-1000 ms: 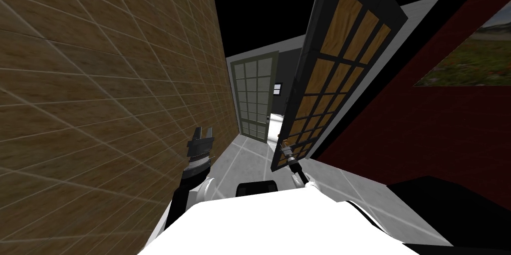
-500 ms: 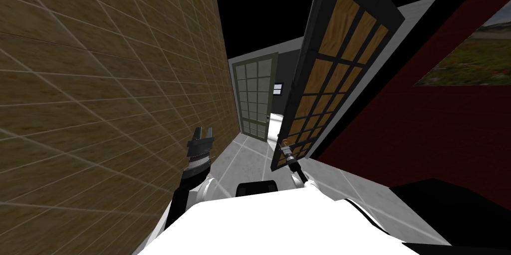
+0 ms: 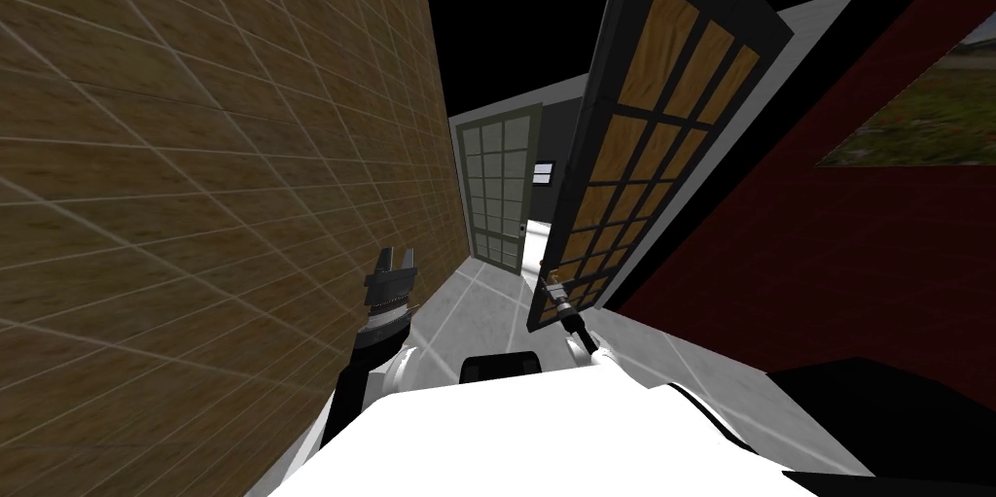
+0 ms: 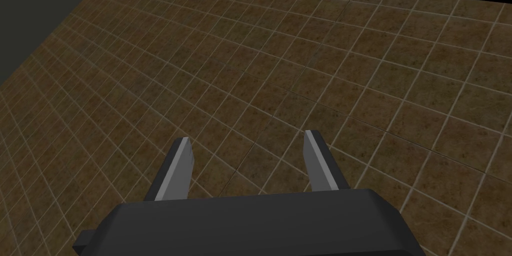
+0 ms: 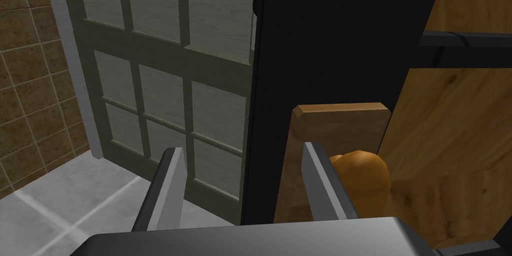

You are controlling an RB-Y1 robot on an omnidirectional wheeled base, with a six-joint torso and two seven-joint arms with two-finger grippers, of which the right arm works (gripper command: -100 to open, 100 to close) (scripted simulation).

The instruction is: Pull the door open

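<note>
At the free edge of the door [image 5: 325,42], the right tool [image 5: 242,148] stood with its fingers apart and nothing between them. The rounded orange-brown knob [image 5: 362,173] sat just outside one finger, on its wooden backplate [image 5: 340,122], not between the two. In the head view the right tool [image 3: 552,289] was low against the door [image 3: 661,131], a tall leaf with a dark frame and wood panels, already swung partway from its opening.

The leaf looked stiff and fairly heavy, so it would likely swing on its hinges rather than flex. The knob seemed smooth and round, and thin blades might slip off it. The best hold was probably the knob, squarely between the fingers, or else the dark edge just beside it.

The left tool [image 4: 247,137], also spread and empty, hung near the brown tiled wall [image 4: 300,67], as the head view showed [image 3: 397,256].

The floor [image 3: 486,297] was pale grey tile running down a narrow passage. At its end stood a far door [image 3: 496,190] of grey-green frame and pale panes. A dark red wall [image 3: 827,258] with a picture [image 3: 914,112] flanked my right, and a black area [image 3: 515,15] lay above.
</note>
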